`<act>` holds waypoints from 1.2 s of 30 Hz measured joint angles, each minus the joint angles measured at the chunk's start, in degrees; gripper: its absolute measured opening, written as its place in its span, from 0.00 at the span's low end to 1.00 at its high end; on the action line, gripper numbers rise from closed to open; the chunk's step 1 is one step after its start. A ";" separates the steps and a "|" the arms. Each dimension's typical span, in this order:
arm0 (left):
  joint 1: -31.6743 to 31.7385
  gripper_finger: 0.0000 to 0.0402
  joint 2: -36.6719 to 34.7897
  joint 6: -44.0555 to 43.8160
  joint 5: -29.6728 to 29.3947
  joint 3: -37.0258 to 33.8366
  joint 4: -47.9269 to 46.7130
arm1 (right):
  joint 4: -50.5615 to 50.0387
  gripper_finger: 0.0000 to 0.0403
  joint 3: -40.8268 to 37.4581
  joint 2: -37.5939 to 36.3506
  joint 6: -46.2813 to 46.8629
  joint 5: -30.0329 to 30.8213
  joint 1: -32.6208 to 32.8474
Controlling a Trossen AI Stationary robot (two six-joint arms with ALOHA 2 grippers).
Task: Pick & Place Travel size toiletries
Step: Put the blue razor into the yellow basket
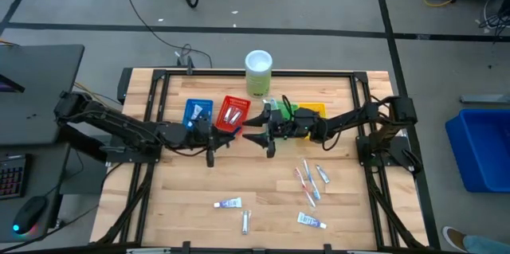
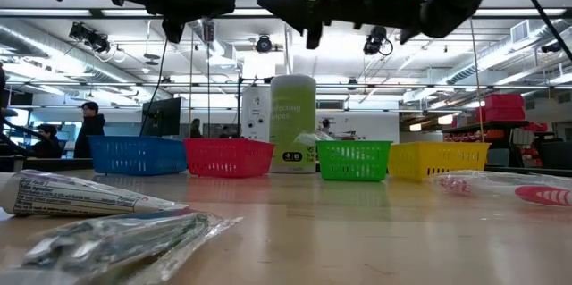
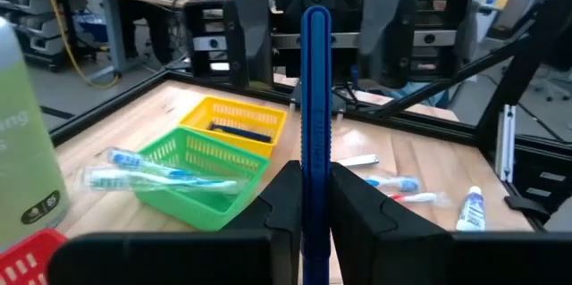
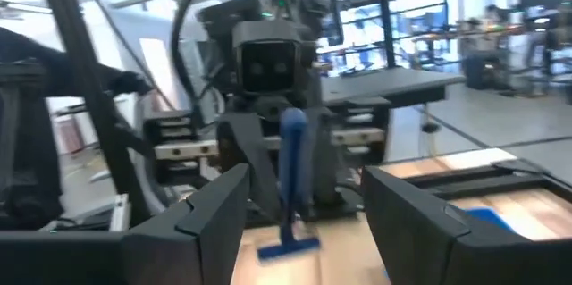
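The wooden desk (image 1: 191,198) holds four little baskets in a row at the back — blue basket (image 1: 198,111), red basket (image 1: 234,111), green basket (image 3: 201,176) and yellow basket (image 3: 235,122) — with a tall pale green can (image 1: 258,72) behind them. Its writing is too blurry to read. Both arms meet above the middle of the desk. The left tool (image 3: 308,209) is squeezed tight on a blue razor (image 3: 315,97), which stands straight up between its fingers. The right tool (image 4: 304,205) faces it with its fingers spread wide and nothing in them. Wrapped toothbrushes (image 3: 161,176) lie in the green basket. More little tubes (image 1: 229,203) and brushes (image 1: 307,181) lie loose on the front of the desk.
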 joint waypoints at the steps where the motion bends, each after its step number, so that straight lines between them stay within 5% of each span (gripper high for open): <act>1: 0.25 0.11 0.00 -0.10 0.36 0.00 0.03 | -0.21 0.57 1.20 0.74 0.03 -0.49 0.07; 27: 1.96 0.11 0.00 0.16 4.33 0.00 0.72 | -5.51 0.43 9.09 3.95 -0.32 -1.55 0.04; 36: 2.29 0.12 6.53 4.10 5.88 0.00 9.44 | -7.22 0.42 9.22 3.95 -0.34 -1.72 0.04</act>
